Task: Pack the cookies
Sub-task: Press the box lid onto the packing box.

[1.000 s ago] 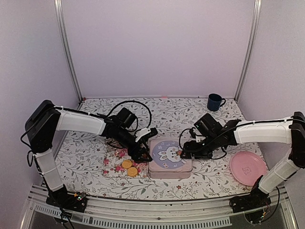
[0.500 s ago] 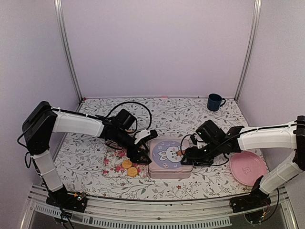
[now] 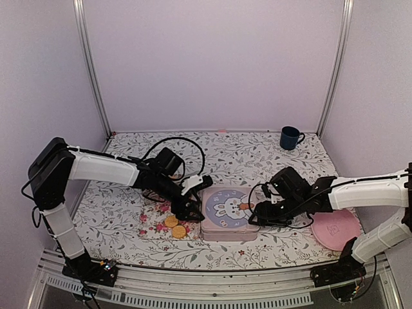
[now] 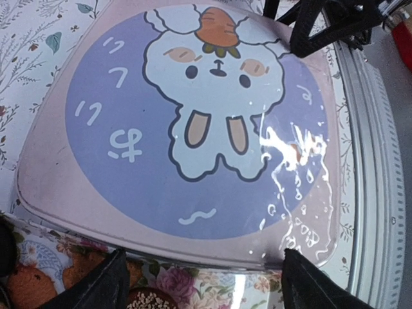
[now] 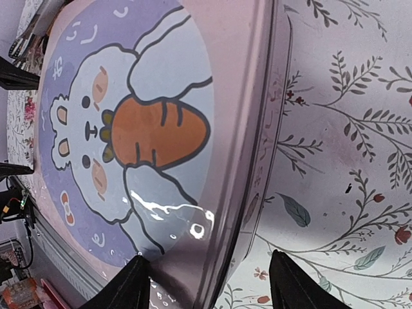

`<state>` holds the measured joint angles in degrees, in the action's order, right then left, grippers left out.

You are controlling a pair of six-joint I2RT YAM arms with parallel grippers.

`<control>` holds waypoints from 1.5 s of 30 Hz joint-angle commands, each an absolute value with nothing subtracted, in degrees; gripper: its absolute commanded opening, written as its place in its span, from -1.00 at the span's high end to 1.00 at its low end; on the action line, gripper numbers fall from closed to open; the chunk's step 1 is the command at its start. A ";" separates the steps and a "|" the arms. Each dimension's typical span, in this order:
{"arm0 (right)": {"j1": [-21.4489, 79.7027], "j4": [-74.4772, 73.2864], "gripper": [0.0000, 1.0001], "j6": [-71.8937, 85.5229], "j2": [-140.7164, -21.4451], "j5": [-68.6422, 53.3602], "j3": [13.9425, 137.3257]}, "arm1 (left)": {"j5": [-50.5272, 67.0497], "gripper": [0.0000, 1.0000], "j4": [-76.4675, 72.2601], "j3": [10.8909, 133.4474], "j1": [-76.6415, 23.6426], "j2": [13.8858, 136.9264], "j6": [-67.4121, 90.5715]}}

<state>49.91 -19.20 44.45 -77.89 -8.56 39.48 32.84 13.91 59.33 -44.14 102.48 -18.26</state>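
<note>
- Left gripper (image 3: 190, 210): sat at tin (image 3: 230, 222) 9 o'clock edge; fingers (image 4: 103, 286) apart, tin edge just ahead.
- Cookies (image 3: 171, 221): three in view, two golden-orange discs and a dark brown one with light dots. Lay flat, faces up, on floral mat (image 3: 151, 225), just beside tin at its 8 o'clock. Round, so no long axis. Golden pair lined 11-to-5 o'clock.
- Tin: lid on, rabbit print, carrot toward 3 o'clock.
- Right gripper (image 3: 259, 214): sat at tin 3 o'clock edge; fingers (image 5: 122, 290) apart, straddling rim.
</note>
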 commanded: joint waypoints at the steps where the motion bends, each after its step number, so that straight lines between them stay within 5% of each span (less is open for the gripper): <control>1: 50.45 -29.42 -0.28 43.34 -77.19 -2.55 43.61 | 25.56 -0.67 22.23 62.28 -46.27 102.69 -22.07; 7: 50.45 -33.53 -0.18 41.20 -75.30 -0.45 54.58 | 25.76 -0.75 27.46 70.45 -46.05 98.51 -23.00; 13: 51.26 -27.34 -0.04 42.17 -79.37 -4.54 52.99 | 25.61 -0.68 26.81 73.15 -47.60 102.75 -22.02; 24: 55.51 -20.79 0.09 48.23 -81.69 -9.31 41.28 | 14.87 -0.65 16.33 56.50 -54.00 103.63 -27.73; 38: 55.53 -23.41 0.07 46.31 -79.05 -7.72 47.28 | 11.15 -0.55 11.30 48.56 -54.32 102.54 -28.39; 45: 61.39 -22.73 0.08 41.75 -81.06 -6.33 53.13 | 10.61 -0.88 15.18 51.50 -53.64 95.62 -29.55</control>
<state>56.84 -22.41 45.34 -80.20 -7.64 48.36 16.75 1.32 53.08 -54.00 96.88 -25.74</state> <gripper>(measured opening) 0.462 0.890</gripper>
